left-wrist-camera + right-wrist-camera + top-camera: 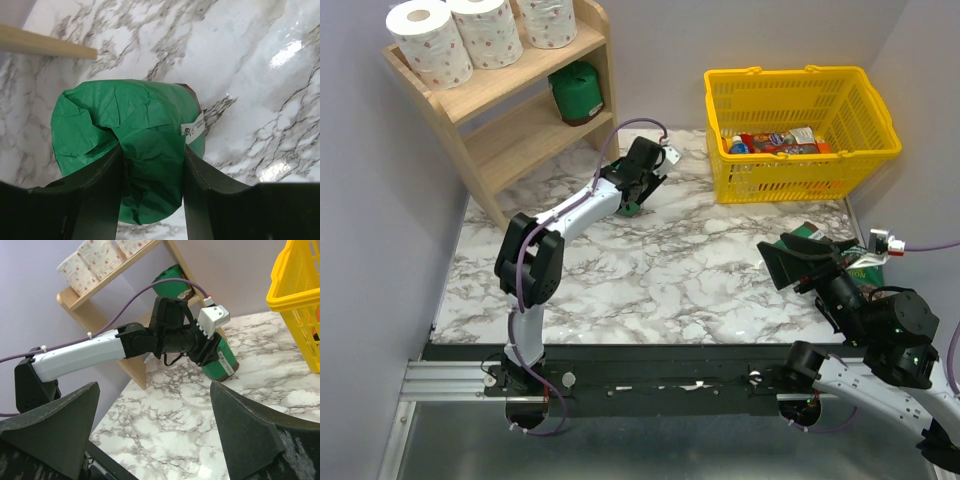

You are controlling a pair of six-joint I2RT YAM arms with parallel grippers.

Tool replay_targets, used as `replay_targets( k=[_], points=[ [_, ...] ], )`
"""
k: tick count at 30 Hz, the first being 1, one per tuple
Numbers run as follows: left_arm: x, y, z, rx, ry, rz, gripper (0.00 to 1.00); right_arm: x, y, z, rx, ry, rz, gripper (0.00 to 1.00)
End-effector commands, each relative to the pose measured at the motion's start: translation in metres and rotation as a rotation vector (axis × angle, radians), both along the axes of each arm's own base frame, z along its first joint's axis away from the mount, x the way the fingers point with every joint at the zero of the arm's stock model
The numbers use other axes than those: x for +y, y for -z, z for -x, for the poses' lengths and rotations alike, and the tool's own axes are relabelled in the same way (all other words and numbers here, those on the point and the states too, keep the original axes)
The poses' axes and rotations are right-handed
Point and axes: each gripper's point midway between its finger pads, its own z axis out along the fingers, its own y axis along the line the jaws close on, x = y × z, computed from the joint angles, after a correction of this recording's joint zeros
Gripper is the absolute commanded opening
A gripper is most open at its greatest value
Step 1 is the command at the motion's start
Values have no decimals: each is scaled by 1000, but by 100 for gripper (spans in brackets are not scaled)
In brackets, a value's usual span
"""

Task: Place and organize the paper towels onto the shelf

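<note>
The left end effector point(152, 152) pinches the green paper towel roll point(125, 117) across its middle; it seems light, soft, easily crushed.

Your left gripper point(152, 150) has its two black plastic fingers point(100, 192) pressed against either side of a green paper-wrapped cylindrical roll point(125, 112). You can see the crinkled wrapping pinched in between them and bulging out above the tips. The roll is held above the glossy white marble tabletop with grey veins point(250, 60). A small white printed label point(193, 129) sits on the roll's right side, with a sliver of brown end point(194, 95) just above it. A pale wooden shelf edge point(50, 45) crosses your upper left corner, apart from the roll.
</note>
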Motion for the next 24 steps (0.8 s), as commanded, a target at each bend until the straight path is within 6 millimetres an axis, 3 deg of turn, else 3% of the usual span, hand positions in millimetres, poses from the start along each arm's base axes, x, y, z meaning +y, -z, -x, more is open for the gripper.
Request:
replay_targets(
  k=[1, 9, 13, 17, 24],
  points=[
    [32, -79, 9, -154, -114, -3, 49, -3, 1, 4, -6, -12, -28, 100],
    [87, -159, 34, -297, -263, -91, 49, -6, 2, 10, 3, -29, -45, 100],
    [109, -188, 38, -358, -317, -165, 50, -8, 1, 13, -3, -36, -54, 100],
    [125, -209, 28, -399, -367, -199, 49, -10, -3, 15, -13, -41, -60, 100],
    [153, -224, 2, -429, -418, -218, 52, -14, -3, 17, -19, -33, -56, 100]
  ],
)
